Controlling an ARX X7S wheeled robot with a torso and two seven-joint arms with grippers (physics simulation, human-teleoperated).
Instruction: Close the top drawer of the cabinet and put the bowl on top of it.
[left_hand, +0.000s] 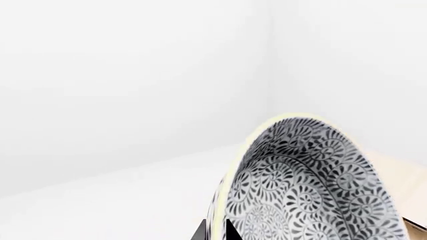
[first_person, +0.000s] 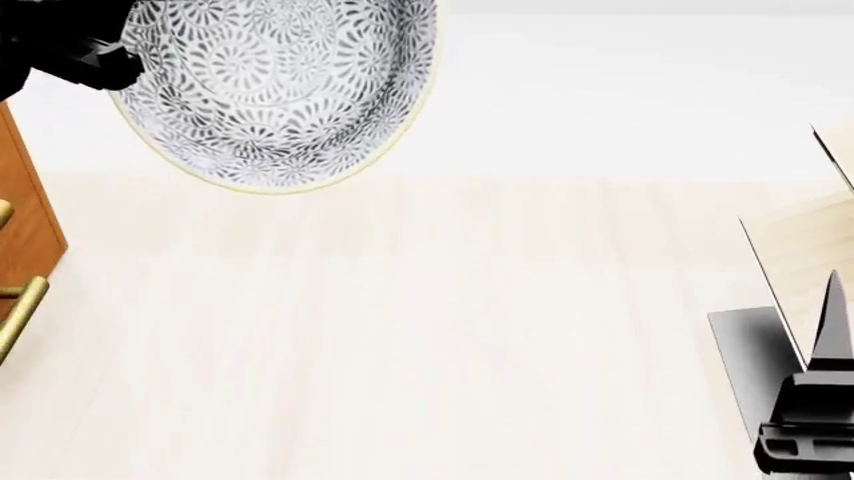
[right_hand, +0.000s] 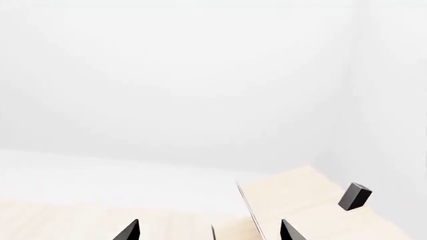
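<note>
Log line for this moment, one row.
left gripper: shut on bowl, lifted | right gripper: open, empty | cabinet: at left edge

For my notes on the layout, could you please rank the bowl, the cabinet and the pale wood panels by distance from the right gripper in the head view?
1. Pale wood panels: right edge, just above the right gripper.
2. Bowl: upper left, held up by the left gripper.
3. Cabinet: far left edge, brass handles showing.

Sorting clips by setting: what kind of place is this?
Probably a bare simulated test room: a pale wood tabletop, blank white walls, an orange-brown cabinet with brass handles, and a patterned bowl held up by the left end effector.
</note>
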